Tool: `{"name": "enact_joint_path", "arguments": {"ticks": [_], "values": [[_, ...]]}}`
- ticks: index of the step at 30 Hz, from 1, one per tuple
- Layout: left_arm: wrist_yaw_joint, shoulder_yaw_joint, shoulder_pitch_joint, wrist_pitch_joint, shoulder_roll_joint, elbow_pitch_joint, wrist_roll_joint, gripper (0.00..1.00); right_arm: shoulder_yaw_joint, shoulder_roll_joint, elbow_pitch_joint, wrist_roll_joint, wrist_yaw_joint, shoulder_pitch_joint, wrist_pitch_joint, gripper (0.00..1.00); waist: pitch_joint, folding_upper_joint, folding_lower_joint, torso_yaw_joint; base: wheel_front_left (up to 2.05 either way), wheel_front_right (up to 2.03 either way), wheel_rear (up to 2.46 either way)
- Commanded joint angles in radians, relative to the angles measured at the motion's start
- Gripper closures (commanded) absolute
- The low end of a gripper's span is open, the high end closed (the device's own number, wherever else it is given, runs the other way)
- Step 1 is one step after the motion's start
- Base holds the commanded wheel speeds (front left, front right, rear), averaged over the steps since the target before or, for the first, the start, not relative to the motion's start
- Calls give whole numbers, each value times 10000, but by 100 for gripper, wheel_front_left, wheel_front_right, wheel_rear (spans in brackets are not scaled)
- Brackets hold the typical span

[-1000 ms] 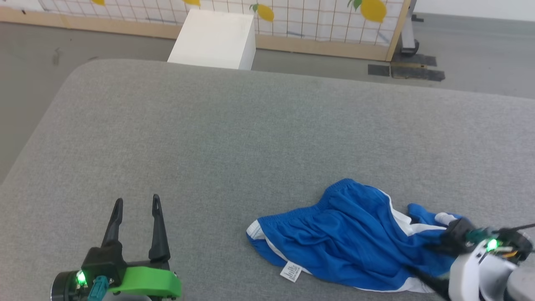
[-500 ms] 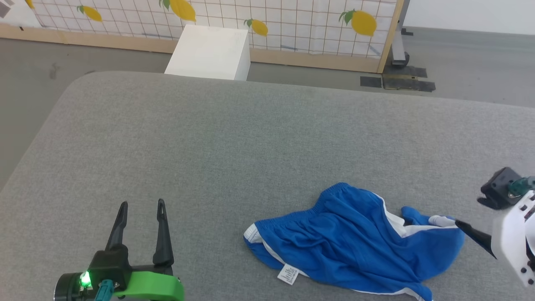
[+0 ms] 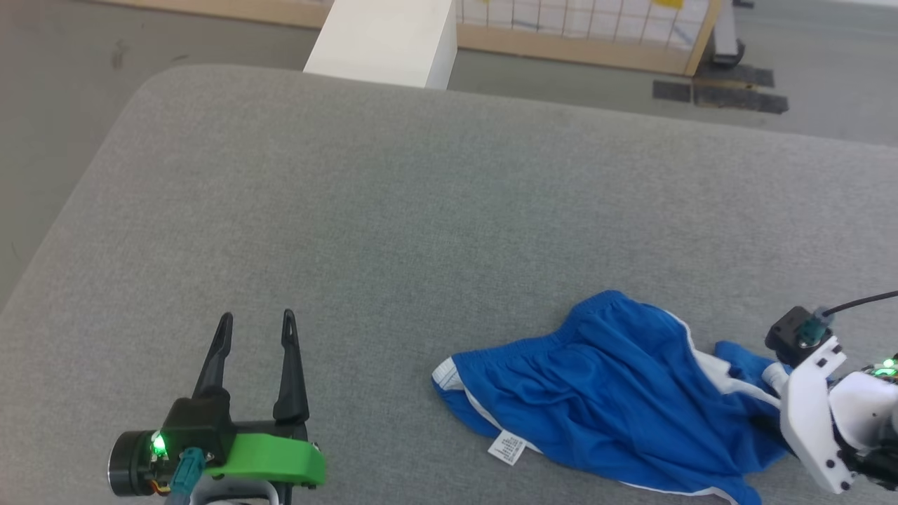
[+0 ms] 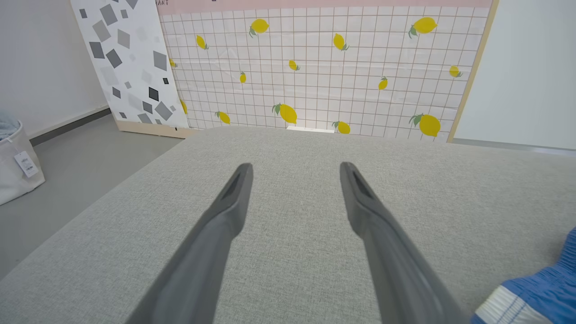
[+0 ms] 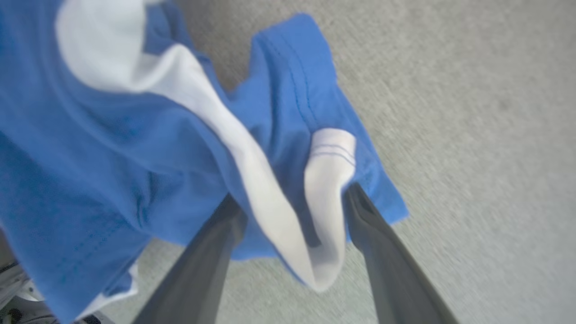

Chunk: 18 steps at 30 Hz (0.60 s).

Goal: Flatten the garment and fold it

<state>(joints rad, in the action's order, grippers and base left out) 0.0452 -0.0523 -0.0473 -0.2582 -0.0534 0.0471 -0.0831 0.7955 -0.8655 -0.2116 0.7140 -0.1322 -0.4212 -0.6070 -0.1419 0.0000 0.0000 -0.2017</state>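
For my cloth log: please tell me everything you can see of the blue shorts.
The shorts are bright blue, of thin fabric, with white side stripes, a gathered elastic waistband and a small white tag. They lie crumpled on the grey padded surface, one hem corner draped between the open fingers of the right gripper.

Our left jaws are two long, dark, pointed fingers (image 3: 289, 372) on a black block (image 3: 200, 421) with a bright green bracket (image 3: 270, 456), a green light (image 3: 158, 443) and a teal plug (image 3: 184, 477). Our right wrist (image 3: 859, 407) carries a white plate (image 3: 807, 407) with small dark screws (image 3: 831, 463), another teal plug (image 3: 812, 330) and a thin black cable (image 3: 859, 303).
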Motion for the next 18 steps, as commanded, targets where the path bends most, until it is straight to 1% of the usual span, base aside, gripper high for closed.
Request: {"name": "enact_joint_path", "arguments": {"ticks": [1, 5, 6, 7, 8, 11, 14, 18], "values": [[52, -20, 211, -36, 32, 13, -44, 0, 169, 230, -334, 38, 15, -164, 39, 0, -390, 0, 0, -304, 0, 0, 0], [89, -50, 317, -36, 32, -48, -94, 0, 801, 673, -1077, 227, 15, -338, 366, 0, -462, 0, 0, -374, 0, 0, 0], [99, -45, 318, -36, 32, -60, -100, 0, 909, 721, -1154, 333, 15, -400, 532, 52, -442, 0, 0, -368, 0, 0, 0], [109, -35, 308, -36, 32, -68, -101, 0, 1012, 717, -1145, 378, 15, -473, 696, 80, -412, 0, 0, -350, 0, 0, 0], [132, -27, 290, -36, 32, -74, -97, 0, 1103, 679, -1101, 419, 15, -587, 925, 100, -363, 0, 0, -316, 0, 0, 0], [133, 3, 230, -36, 32, -101, -57, 0, 1149, 391, -808, 300, 15, -1051, 1669, 100, -208, 0, 0, -229, 0, 0, 0], [108, 88, 187, -36, 32, -81, -25, 0, 829, 182, -288, 402, 15, -1635, 2285, 100, -125, 0, 0, -127, 0, 0, 0], [75, 94, 254, -36, 32, 16, -25, 0, 442, 140, 41, 354, 15, -2657, 2493, 100, -274, 0, 0, -122, 0, 0, 0]]}}
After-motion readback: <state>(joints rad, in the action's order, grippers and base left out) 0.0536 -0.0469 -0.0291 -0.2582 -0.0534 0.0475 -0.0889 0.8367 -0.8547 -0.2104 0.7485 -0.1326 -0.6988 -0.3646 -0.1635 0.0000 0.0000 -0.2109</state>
